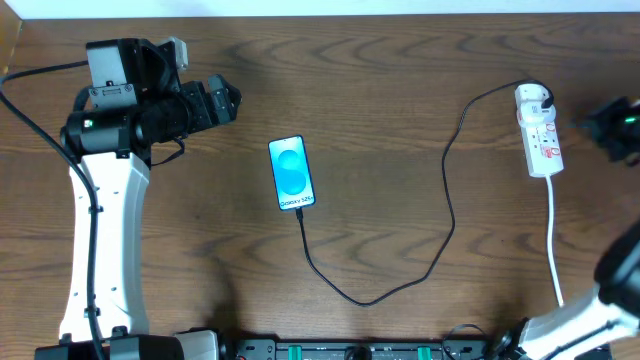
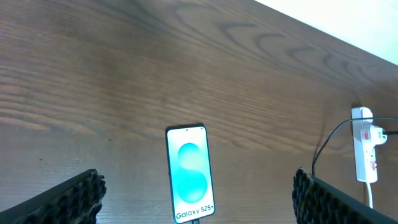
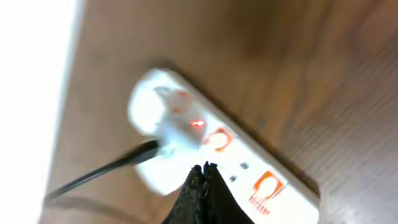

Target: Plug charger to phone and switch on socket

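From overhead, the phone [image 1: 292, 173] lies face up near the middle of the table [image 1: 400, 60], its screen lit light blue. The charger [image 1: 447, 215] runs from the phone's lower edge in a wide loop to the white plug [image 1: 533, 96], which is seated in the far end of the socket [image 1: 543, 142] at the right. The left gripper [image 1: 226, 99] hangs well apart to the phone's left, and the right gripper [image 1: 612, 127] sits just beside the socket. In the left wrist view the ribbed fingers [image 2: 65, 200] are spread wide and hold nothing, with the phone beyond the gap. The right wrist view is blurred; it shows fingertips [image 3: 196, 186] pressed together over the socket, empty, near a glowing red lamp [image 3: 197, 124]. Plugging looks done and the switching step, now in hand, is probably complete. The next move calls for drawing clear without snagging the charger.
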Controlling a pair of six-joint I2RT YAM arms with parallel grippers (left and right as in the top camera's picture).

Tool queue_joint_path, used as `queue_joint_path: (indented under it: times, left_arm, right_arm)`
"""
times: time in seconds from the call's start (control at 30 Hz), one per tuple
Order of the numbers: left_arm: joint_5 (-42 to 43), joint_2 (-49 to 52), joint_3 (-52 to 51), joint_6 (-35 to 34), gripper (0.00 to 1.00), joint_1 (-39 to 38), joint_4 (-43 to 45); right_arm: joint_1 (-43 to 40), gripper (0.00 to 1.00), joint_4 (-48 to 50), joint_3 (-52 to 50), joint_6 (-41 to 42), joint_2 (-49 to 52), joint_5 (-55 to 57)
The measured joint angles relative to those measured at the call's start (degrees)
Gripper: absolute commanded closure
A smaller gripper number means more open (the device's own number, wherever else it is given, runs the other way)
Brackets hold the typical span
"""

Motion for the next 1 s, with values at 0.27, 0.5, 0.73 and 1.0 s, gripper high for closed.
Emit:
queue_joint_path:
  times: [0.27, 0.5, 0.73, 1.0]
  left_arm:
    - [0.0, 0.0, 0.0, 0.0, 0.02, 0.0, 0.0]
    - [0.0, 0.0, 0.0, 0.0, 0.02, 0.0, 0.0]
    - [0.0, 0.0, 0.0, 0.0, 0.02, 0.0, 0.0]
    - [0.0, 0.0, 0.0, 0.0, 0.02, 0.0, 0.0]
  right_arm:
    - [3.7, 0.99, -6.8, 0.1, -6.3, -18.3, -2.9]
    - [17.9, 0.83, -15.8, 0.1, -19.0, -26.4, -3.1]
    - [30.6, 0.33, -19.7, 0.1, -27.3, -30.1, 4.2]
    - [34.5, 0.01, -23.9, 0.1, -29.6, -30.2, 10.6]
